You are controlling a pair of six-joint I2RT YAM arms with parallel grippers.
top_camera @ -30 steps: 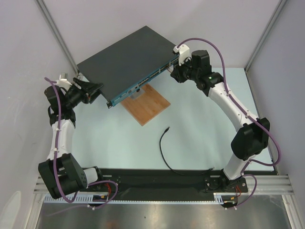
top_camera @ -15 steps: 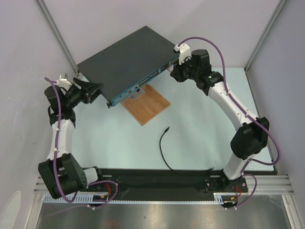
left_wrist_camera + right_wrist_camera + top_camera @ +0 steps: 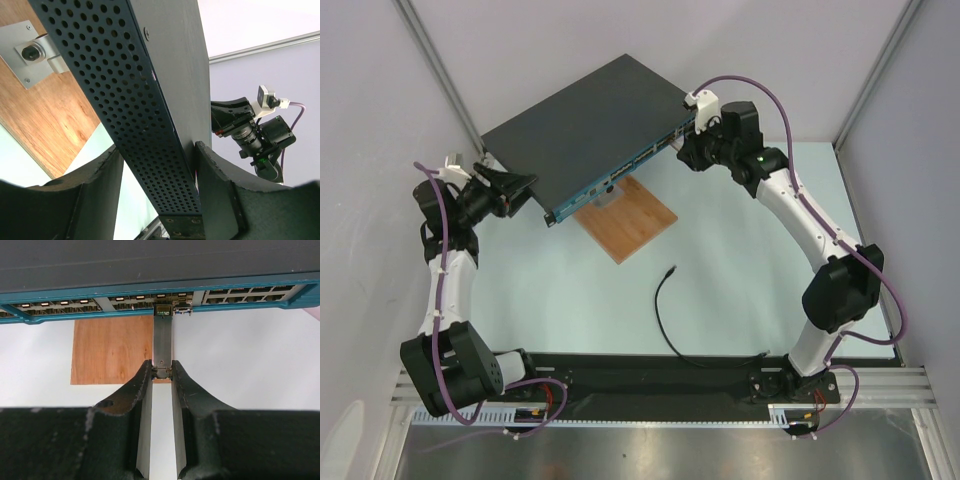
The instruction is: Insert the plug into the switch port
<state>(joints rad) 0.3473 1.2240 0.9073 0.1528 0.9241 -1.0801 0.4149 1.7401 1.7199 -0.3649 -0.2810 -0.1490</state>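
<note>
The switch, a wide dark-grey box (image 3: 590,115), stands tilted with its teal port strip (image 3: 630,165) facing front-right. My left gripper (image 3: 525,190) is shut on its left end; the fingers straddle the perforated side (image 3: 135,110). My right gripper (image 3: 688,150) is shut on a short grey metal piece (image 3: 162,345). The far tip of that piece sits at a port (image 3: 162,310) in the teal row. The plug (image 3: 671,270), a small black tip on a thin black cable (image 3: 660,320), lies loose on the table, away from both grippers.
A brown wooden board (image 3: 635,225) lies under the switch's front edge and shows in the right wrist view (image 3: 110,350). A grey metal bracket (image 3: 35,52) is fixed on it. Frame posts stand at the back corners. The cable runs to the near rail.
My right gripper has stayed at the switch's front with the grey metal piece. The left arm, the switch and the plug have not moved.
</note>
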